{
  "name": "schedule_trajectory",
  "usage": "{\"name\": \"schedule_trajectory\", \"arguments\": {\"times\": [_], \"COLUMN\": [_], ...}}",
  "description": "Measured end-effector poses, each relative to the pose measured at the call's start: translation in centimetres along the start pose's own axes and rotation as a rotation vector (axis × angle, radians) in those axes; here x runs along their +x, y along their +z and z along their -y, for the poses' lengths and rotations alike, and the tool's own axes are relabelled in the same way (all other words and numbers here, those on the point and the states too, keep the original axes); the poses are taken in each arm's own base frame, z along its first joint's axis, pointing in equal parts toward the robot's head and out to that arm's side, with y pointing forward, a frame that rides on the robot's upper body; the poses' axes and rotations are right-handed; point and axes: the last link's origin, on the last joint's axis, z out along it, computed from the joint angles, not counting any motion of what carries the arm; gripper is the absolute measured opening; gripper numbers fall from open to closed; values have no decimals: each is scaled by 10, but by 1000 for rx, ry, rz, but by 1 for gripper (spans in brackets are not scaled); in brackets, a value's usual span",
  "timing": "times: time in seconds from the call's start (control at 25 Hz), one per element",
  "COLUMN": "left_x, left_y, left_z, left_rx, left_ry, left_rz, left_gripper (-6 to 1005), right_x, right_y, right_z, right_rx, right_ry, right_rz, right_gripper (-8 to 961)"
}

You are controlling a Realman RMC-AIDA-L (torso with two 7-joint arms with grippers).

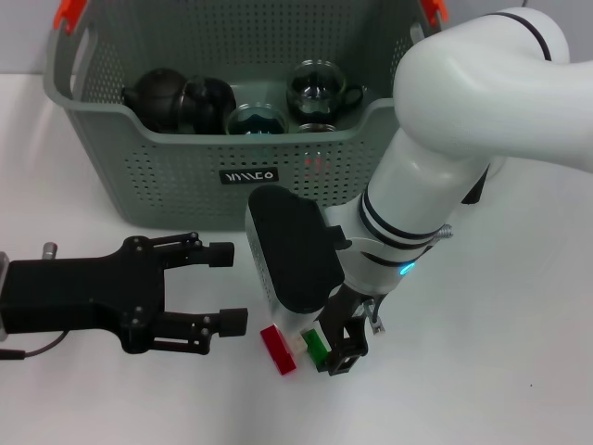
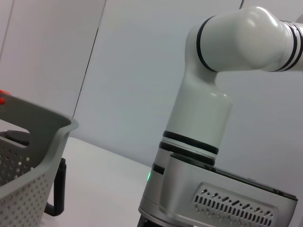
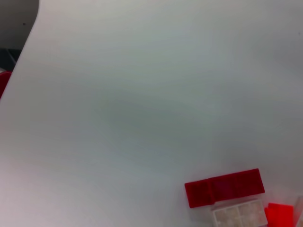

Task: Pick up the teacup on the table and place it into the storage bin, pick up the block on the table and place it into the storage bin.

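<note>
white table [image 1: 519,371], bin [image 1: 167,176] (label unreadable)

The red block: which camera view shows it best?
The right wrist view: the red block lies whole and unobstructed on the table. The head view shows it smaller, beside the right claw. The left wrist view misses it.

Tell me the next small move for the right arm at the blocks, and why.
Probably close the right gripper on the blocks and lift. It is down at the table, with the green block between its fingers and the red and white pieces alongside. The storage bin already holds teacups, and the left gripper waits open nearby.
</note>
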Motion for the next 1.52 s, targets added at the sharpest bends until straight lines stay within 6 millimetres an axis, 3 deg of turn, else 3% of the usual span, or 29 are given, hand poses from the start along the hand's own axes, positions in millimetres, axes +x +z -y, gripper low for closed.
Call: {"name": "schedule_trajectory", "arguments": {"times": [0.32, 0.4, 0.84, 1.52], "left_x": [0, 0, 1, 3], "left_y": [0, 0, 0, 1], "left_z": [0, 0, 0, 1], "left_rx": [0, 0, -3, -8], "left_ry": [0, 0, 1, 3], "left_rz": [0, -1, -2, 0], "left_gripper": [889, 889, 889, 888], "right_x": [-1, -2, -1, -2], "right_y": [1, 1, 1, -2], "right_z": [-1, 0, 0, 1], "right_rx": [-4, 1, 4, 19], "right_ry": [7, 12, 21, 57], "right_rz": [13, 19, 21, 34], "right_gripper": [671, 546, 424, 425]}}
